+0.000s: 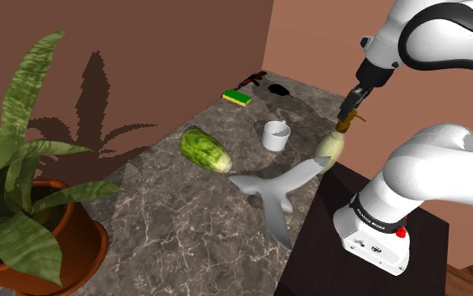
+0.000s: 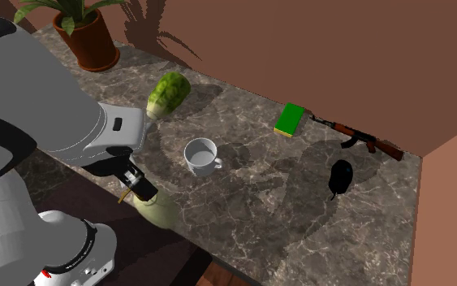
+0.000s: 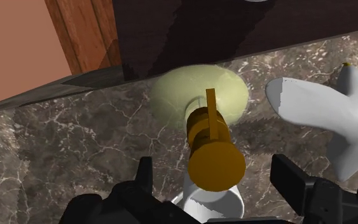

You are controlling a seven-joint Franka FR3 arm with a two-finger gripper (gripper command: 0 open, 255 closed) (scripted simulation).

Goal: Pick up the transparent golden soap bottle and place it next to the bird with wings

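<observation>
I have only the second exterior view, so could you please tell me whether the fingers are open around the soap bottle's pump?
Observer: Yes. In the wrist view the gripper is open. Its fingers stand apart on either side of the golden pump head, with a gap on each side.
Operator: Thank you. Where is the winged bird, please?
Observer: In the shoulder view the grey bird lies on the marble counter with its wings spread, close beside the bottle. The wrist view shows a strip of counter between its nearest wing and the bottle.
</observation>
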